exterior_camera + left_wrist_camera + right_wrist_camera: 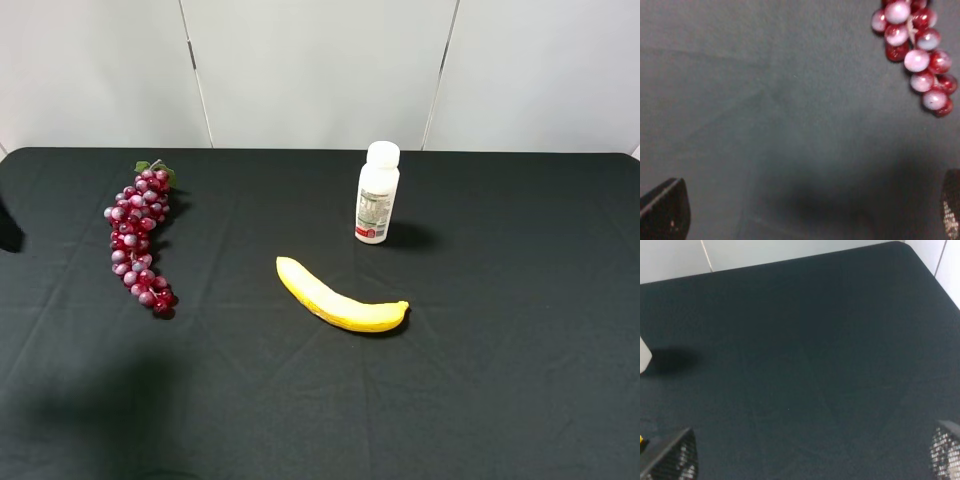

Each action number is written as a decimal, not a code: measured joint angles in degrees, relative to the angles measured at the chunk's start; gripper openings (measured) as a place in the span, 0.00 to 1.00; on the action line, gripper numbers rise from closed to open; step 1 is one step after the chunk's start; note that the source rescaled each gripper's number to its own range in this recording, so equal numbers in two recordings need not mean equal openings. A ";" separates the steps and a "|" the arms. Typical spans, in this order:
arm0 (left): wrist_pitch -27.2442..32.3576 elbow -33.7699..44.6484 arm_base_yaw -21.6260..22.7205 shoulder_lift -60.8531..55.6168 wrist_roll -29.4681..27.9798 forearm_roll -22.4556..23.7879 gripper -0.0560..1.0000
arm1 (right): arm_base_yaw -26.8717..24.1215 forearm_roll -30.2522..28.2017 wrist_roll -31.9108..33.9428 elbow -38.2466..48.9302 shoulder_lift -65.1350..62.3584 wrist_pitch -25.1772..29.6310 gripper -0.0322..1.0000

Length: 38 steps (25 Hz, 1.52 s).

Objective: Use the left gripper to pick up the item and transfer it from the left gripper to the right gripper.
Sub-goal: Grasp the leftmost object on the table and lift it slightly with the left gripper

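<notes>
**Black cloth: grapes on left side, not yet gripped**

Black cloth (500, 350) covers the whole table. The grapes (140, 240) lie flat on its left part, well apart from the banana (340, 300) and the bottle (378, 195). Their long axis runs from the far edge toward the near edge, leaf end farthest, with a slight slant.

The left gripper (807, 210) hangs above bare cloth, jaws spread wide with nothing between them. Only one end of the grapes (920, 55) shows in the left wrist view, ahead of the jaws and off to one side, not in the gap.

The right gripper (807, 455) is likewise spread and empty, and no grapes show in its view.

Judgement: the left arm is the nearer. It must shift sideways and forward over the bunch, jaws set across the long axis.
</notes>
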 joint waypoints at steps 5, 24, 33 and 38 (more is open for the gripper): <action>-6.13 0.00 -3.09 10.05 -0.40 -0.80 1.00 | 0.00 0.00 0.00 0.00 0.00 0.00 1.00; -24.34 -3.76 -13.95 32.55 -10.57 -1.07 1.00 | 0.00 0.00 0.00 0.00 0.00 -0.05 1.00; -22.30 -8.67 -15.78 39.26 -12.80 0.06 0.99 | 0.00 0.00 0.00 0.00 0.00 -0.05 1.00; -22.30 -8.73 -15.78 39.40 -12.85 0.06 0.80 | 0.00 0.00 0.00 0.00 0.00 -0.05 1.00</action>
